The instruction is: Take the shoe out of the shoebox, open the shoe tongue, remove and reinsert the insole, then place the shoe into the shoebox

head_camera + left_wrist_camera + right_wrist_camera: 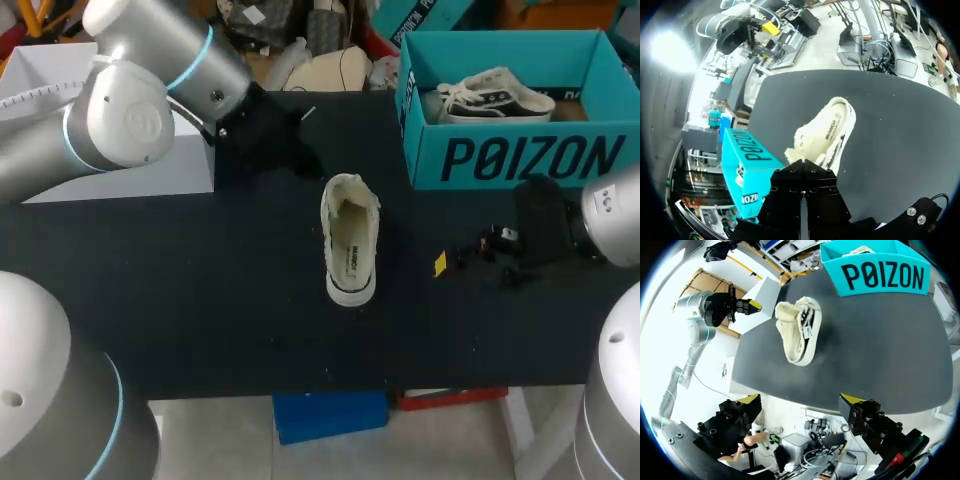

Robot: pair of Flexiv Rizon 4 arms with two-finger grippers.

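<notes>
The cream shoe [350, 240] stands on its sole in the middle of the black desk [200, 300], outside the teal shoebox [520, 160], heel end towards the robot, its insole showing. A second shoe [495, 95] lies in the shoebox at the desk's far right corner. The left tool [801, 167] hangs near the shoe's toe end, fingers pressed together with nothing between them. The right tool [801, 402] sits to the shoe's right, fingers spread wide and empty.
</notes>
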